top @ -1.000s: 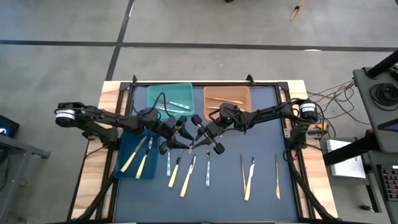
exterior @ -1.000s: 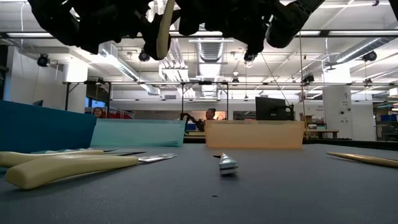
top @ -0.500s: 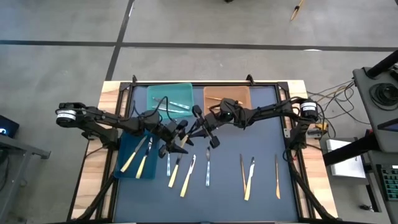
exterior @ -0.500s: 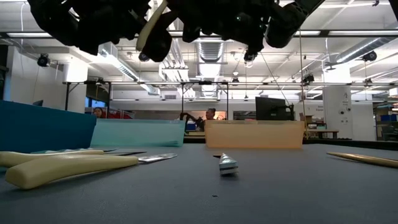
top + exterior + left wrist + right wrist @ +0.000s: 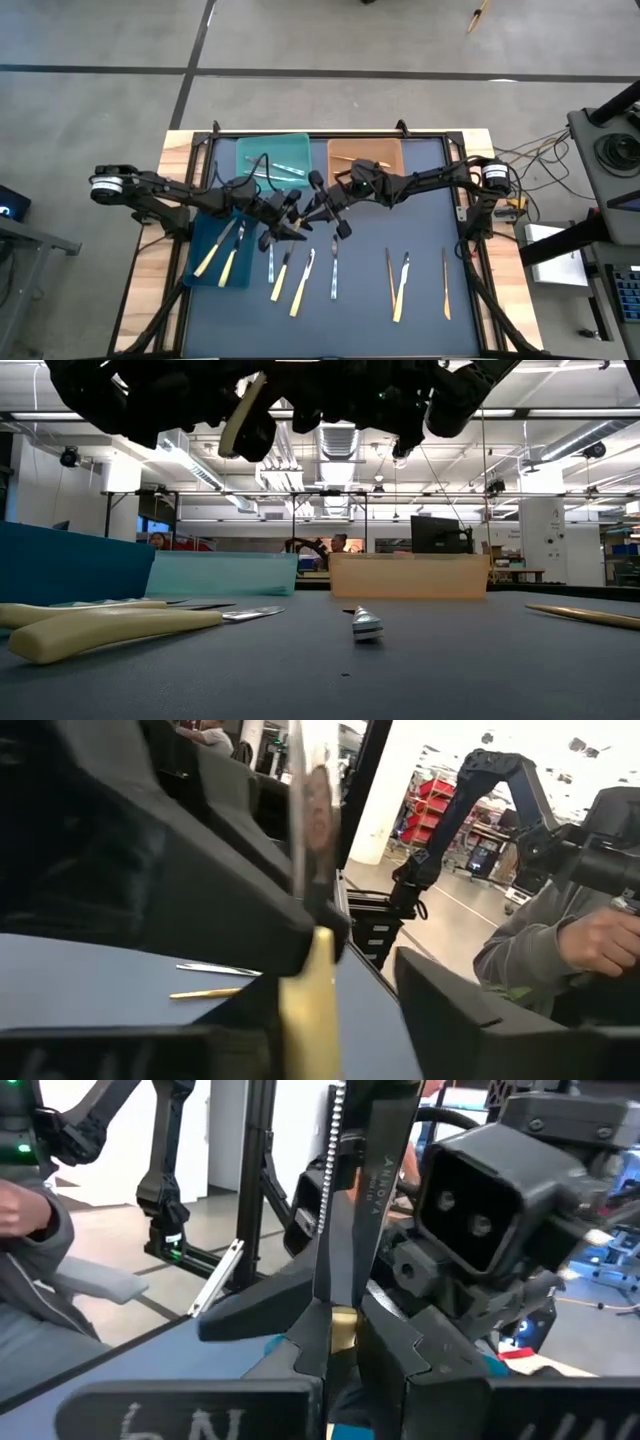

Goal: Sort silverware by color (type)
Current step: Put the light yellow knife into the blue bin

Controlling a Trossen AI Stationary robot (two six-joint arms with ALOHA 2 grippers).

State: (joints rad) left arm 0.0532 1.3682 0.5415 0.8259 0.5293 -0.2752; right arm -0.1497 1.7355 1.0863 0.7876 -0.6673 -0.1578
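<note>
A knife with a pale yellow handle (image 5: 243, 415) and a silvery serrated blade (image 5: 335, 1200) is in the air over the mat's middle (image 5: 300, 222), between both grippers. My right gripper (image 5: 318, 212) (image 5: 343, 1330) is shut on it. My left gripper (image 5: 283, 218) (image 5: 320, 1020) is open, with its fingers (image 5: 450, 1010) on either side of the yellow handle (image 5: 308, 1010), apart from it. More silverware lies flat on the dark mat: a yellow-handled piece (image 5: 303, 282), a grey one (image 5: 334, 270) and a tan one (image 5: 446, 285). My right gripper pinches the knife between its two fingers (image 5: 400, 1350) where the blade meets the yellow handle (image 5: 343, 1318). It reaches in from the table's right. The knife is lifted clear of the table and tilted, with its handle toward my left gripper.
Three bins stand at the mat's far and left sides: dark blue (image 5: 200, 262) with yellow pieces, teal (image 5: 250, 150) with a grey piece, orange (image 5: 390, 150) with tan pieces. A person's sleeve and hand (image 5: 600, 935) show beyond the table. The mat's near right has silverware on it.
My right gripper has barely moved, still holding the knife. The knife has tipped from nearly upright to slanted, its handle end swinging toward my left gripper.
</note>
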